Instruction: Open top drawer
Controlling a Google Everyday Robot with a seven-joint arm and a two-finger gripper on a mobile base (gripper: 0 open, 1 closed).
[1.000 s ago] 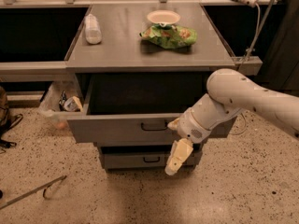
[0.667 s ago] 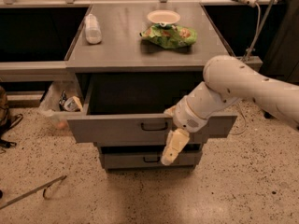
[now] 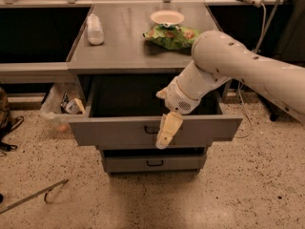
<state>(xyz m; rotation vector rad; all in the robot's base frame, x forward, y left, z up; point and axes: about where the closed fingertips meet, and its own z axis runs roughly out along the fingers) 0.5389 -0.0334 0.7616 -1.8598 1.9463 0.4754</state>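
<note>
The top drawer is a wide grey metal drawer under the grey tabletop. It stands pulled out, with its dark inside showing. Its small black loop handle sits at the centre of the flat front. My gripper hangs down from the white arm right in front of that handle, its cream fingers pointing down over the drawer front and partly covering the handle. A narrower grey drawer with a like handle sits shut below it.
On the tabletop lie a white bottle, a white bowl and a green chip bag. A plastic bag of rubbish sits on the floor at the left. A thin metal rod lies on the speckled floor.
My arm has swung left and up over the drawer. The gripper has moved left along the drawer front, from right of the handle to right at it. The drawer stays pulled out.
</note>
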